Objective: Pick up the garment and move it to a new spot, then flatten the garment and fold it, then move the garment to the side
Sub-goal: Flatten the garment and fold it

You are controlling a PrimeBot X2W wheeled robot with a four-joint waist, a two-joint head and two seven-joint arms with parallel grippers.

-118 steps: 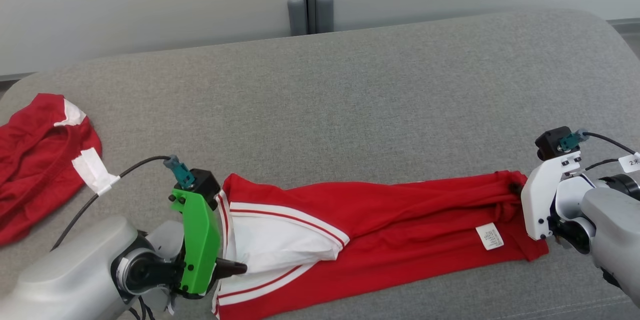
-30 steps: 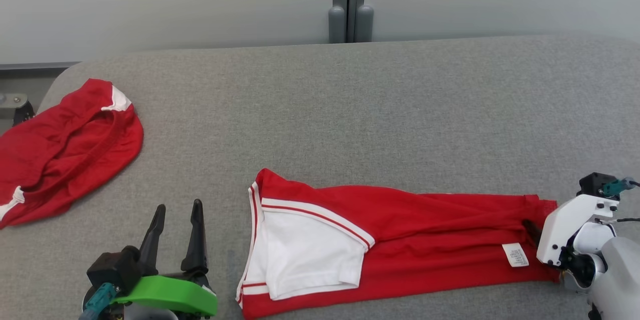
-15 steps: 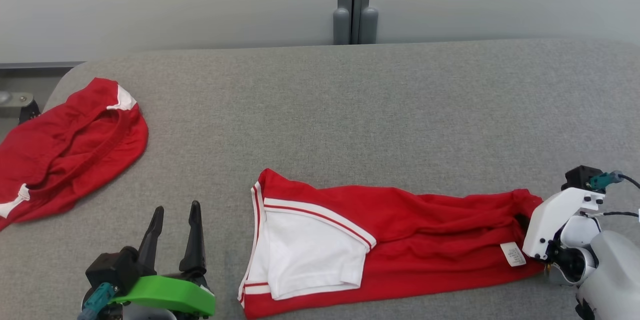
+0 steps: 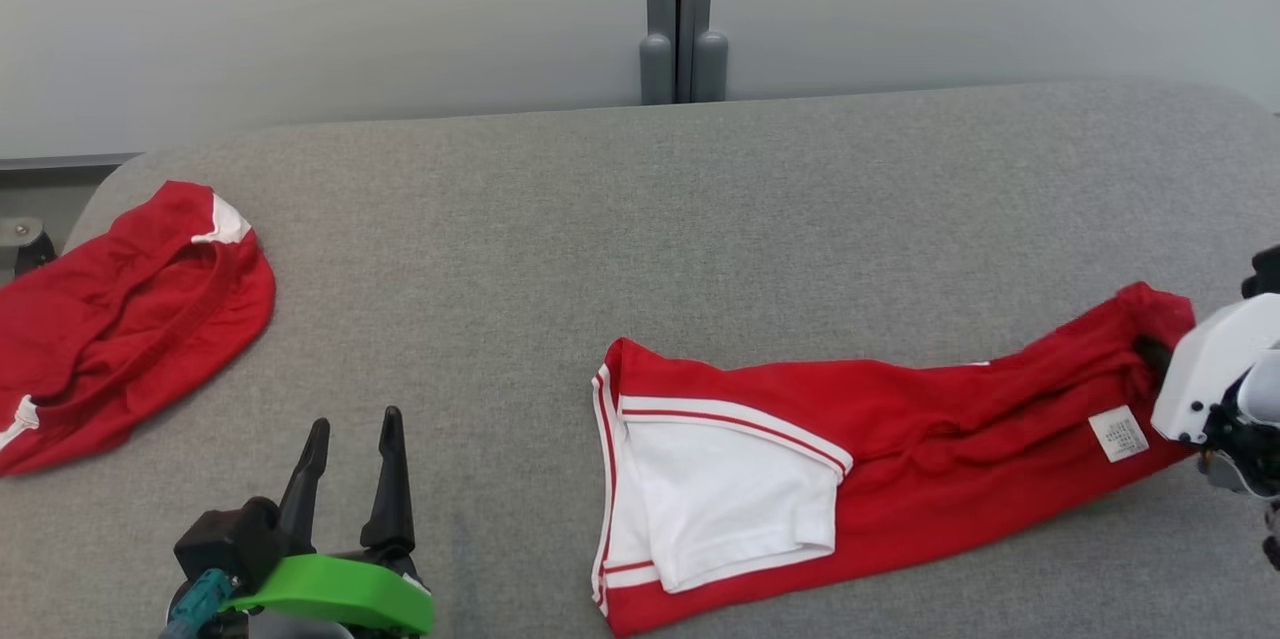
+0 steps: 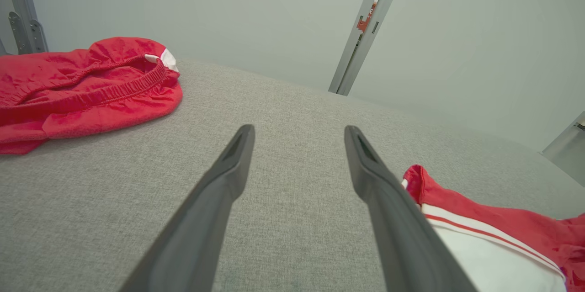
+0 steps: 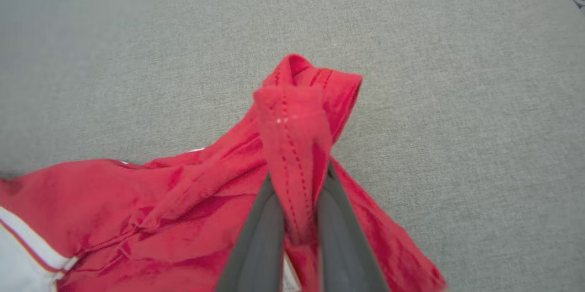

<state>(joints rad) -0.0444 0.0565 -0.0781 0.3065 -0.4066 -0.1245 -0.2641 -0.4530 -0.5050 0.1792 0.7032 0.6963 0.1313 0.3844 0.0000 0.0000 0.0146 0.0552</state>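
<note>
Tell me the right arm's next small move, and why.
Probably lift the right gripper slightly and carry its pinched end toward the white panel: it is shut on the bunched hem of the red garment, which lies long, so a crosswise fold seems due.

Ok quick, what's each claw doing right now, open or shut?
The left claw is open, holding nothing.
The right claw is shut on the end of the red garment.

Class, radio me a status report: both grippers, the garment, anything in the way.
Left gripper open, empty, over the grey surface. Right gripper shut on the garment, at its bunched red end. Other red garment far left, not in the way.
</note>
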